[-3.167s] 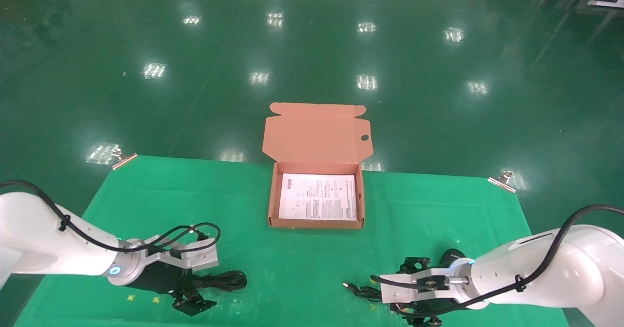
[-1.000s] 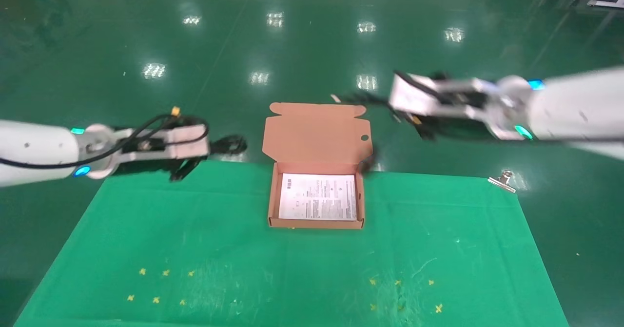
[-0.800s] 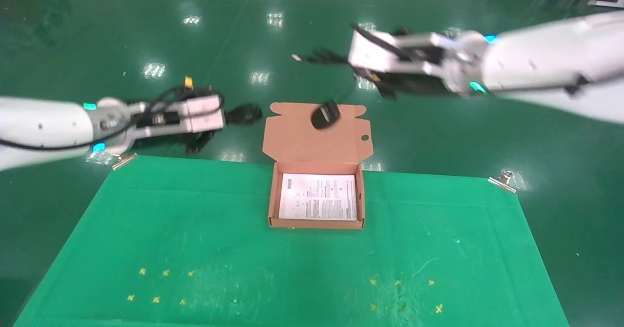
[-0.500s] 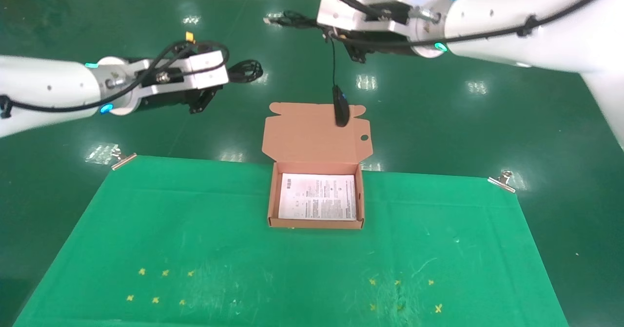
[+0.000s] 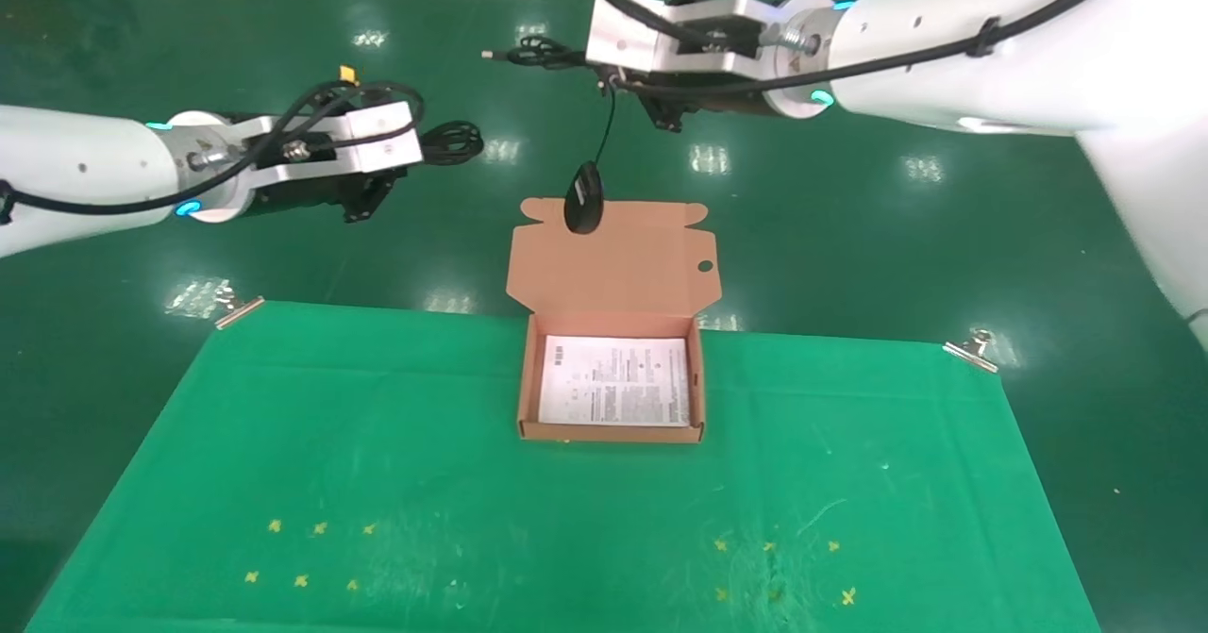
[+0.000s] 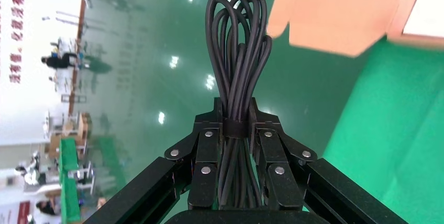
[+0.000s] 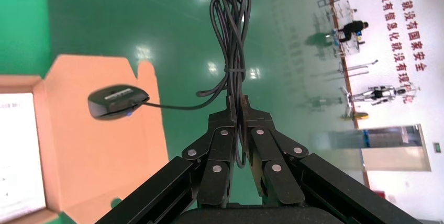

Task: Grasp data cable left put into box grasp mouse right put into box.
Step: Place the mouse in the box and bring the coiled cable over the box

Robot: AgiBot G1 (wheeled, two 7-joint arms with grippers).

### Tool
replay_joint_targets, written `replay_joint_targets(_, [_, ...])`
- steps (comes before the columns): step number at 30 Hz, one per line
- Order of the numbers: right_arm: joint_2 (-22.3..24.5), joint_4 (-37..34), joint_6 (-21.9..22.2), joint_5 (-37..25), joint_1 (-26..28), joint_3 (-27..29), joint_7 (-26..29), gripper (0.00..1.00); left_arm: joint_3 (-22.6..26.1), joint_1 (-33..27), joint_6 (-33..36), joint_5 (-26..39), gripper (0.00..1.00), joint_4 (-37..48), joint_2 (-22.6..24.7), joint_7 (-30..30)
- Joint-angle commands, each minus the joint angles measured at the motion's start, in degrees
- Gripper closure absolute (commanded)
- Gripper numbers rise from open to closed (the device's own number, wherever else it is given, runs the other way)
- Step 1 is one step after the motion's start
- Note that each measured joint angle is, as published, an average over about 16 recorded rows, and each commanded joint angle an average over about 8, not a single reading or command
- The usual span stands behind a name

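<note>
The box (image 5: 612, 433) lies open at the table's far middle, with a white printed sheet (image 5: 615, 380) inside and its lid flap (image 5: 613, 260) raised behind. My left gripper (image 5: 420, 147) is high up to the left of the lid and shut on the data cable (image 5: 455, 141), a strapped black bundle (image 6: 235, 51) between the fingers (image 6: 207, 150). My right gripper (image 5: 604, 72) is high above the lid and shut on the mouse's bunched cord (image 7: 230, 20). The mouse (image 5: 583, 208) hangs free by that cord in front of the lid's top edge and also shows in the right wrist view (image 7: 116, 101).
A green cloth (image 5: 566, 520) covers the table, held by metal clips at the far corners (image 5: 239, 309) (image 5: 972, 350). Yellow cross marks (image 5: 311, 553) (image 5: 783, 572) lie near the front. A glossy green floor lies beyond the table.
Both arms have lifted their loads from the table's front and carried them up and back beyond the box. The mouse now dangles on its cord and has swung left.
</note>
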Motion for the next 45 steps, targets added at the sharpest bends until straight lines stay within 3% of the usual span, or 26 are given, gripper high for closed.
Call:
replay_joint_targets(1, [-0.7,-0.7,0.6,0.3,-0.2,0.0,-0.7,1.00,0.0,0.0,0.4,0.4,1.00,0.2,-0.6,-0.4])
replay_joint_targets(22, [-2.1,-4.6,1.6,7.5,-5.0,-4.9,-3.7,1.00,-0.1,0.6,2.7,4.5,1.00,-1.2,-2.8,-5.3])
replay_joint_targets(36, [-2.6,-4.4,5.2,13.8,-7.1,-13.3,-0.9,1.00,-0.1,0.7,2.8,4.8,1.00,-1.6,-2.9,-5.7])
replay_joint_targets(45, [-2.3,-7.9,6.0,15.9,-8.3,-18.6,2.5,1.00,-0.1,0.8,2.8,4.8,1.00,-1.7,-2.9,-5.8])
